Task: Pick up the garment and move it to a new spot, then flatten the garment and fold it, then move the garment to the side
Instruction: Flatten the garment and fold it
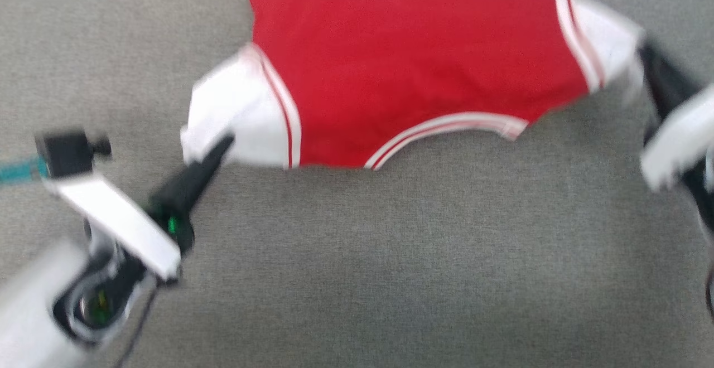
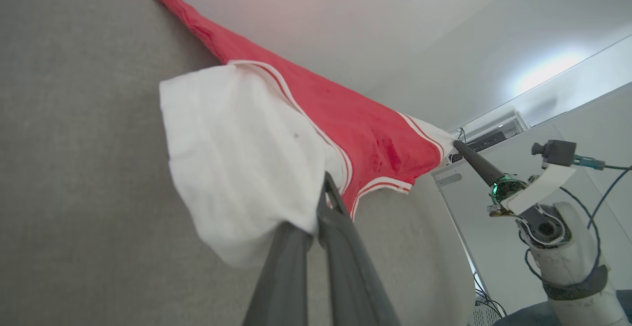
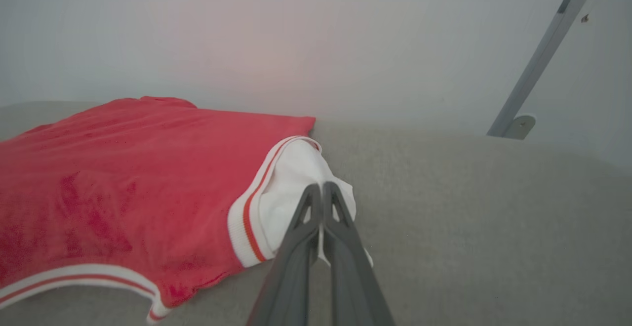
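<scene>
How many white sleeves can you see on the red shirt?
2. One white sleeve is on the left of the red shirt, pinched by the left gripper. The other sleeve is on its right, pinched by the right gripper.

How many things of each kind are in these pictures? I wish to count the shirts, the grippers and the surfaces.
shirt: 1
grippers: 2 (left gripper, right gripper, each shut on a white sleeve)
grey surface: 1
Total: 4
</scene>
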Controlling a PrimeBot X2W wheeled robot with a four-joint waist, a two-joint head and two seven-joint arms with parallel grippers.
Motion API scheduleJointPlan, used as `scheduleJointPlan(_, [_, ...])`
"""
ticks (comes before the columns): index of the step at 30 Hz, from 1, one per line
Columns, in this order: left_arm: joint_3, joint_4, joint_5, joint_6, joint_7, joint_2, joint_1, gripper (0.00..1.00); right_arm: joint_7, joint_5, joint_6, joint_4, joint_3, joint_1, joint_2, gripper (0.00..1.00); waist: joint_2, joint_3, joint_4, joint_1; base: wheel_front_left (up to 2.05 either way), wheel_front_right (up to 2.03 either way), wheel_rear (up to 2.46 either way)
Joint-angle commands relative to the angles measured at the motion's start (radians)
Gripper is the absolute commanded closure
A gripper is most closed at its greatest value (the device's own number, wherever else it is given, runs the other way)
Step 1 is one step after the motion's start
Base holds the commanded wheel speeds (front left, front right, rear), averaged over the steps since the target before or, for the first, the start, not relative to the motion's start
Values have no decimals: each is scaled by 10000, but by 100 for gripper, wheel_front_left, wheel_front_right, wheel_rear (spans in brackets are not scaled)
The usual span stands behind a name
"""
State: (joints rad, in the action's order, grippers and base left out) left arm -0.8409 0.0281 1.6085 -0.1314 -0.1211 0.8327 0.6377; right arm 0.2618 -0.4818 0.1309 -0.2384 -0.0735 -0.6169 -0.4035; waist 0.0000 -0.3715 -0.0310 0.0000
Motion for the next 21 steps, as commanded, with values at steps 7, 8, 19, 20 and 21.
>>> scheduleJointPlan(7, [-542, -859, -297, 13, -625, 759, -2224, 100, 2462, -687, -3, 3727, 1568, 4674, 487, 100, 0, 586, -162, 0, 0, 0, 0])
scheduleJointPlan(8, [-572, -941, -275, 13, -691, 875, -2465, 100, 2769, -741, -2, 4202, 1707, 5222, 610, 100, 0, 636, -184, 0, 0, 0, 0])
scheduleJointPlan(19, [-338, -2138, 60, 13, -1279, 2140, -5019, 100, 5380, -1378, -2, 7438, 2516, 9427, 1450, 100, 0, 910, -354, 0, 0, 0, 0])
scheduleJointPlan(20, [-268, -2177, 58, 13, -1312, 2236, -5198, 100, 5515, -1453, -3, 7610, 2589, 9639, 1480, 100, 0, 901, -366, 0, 0, 0, 0])
scheduleJointPlan(21, [-183, -2194, 10, 13, -1340, 2270, -5323, 100, 5594, -1485, -3, 7753, 2667, 9762, 1523, 100, 0, 892, -376, 0, 0, 0, 0])
